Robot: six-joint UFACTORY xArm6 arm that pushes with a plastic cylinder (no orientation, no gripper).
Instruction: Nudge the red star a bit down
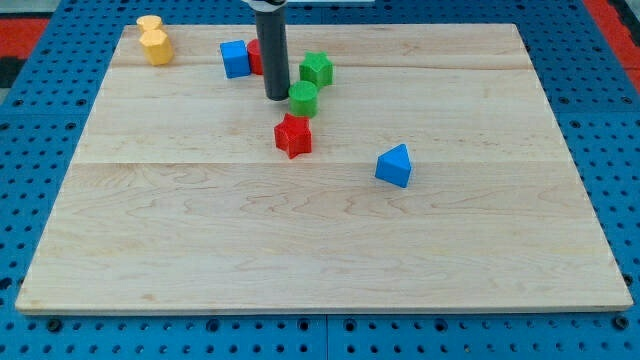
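The red star (293,135) lies a little above the board's middle. My tip (277,97) rests on the board just above and slightly left of it, with a small gap between them. A green cylinder (303,98) stands right beside the tip on its right, directly above the star. A green star-like block (316,69) lies above that cylinder.
A blue cube (235,58) and a red block (255,55), partly hidden behind the rod, sit at the view's top, left of the rod. Two yellow blocks (154,41) are at the top left corner. A blue triangular block (394,165) lies right of the red star. The wooden board (320,250) has edges all round.
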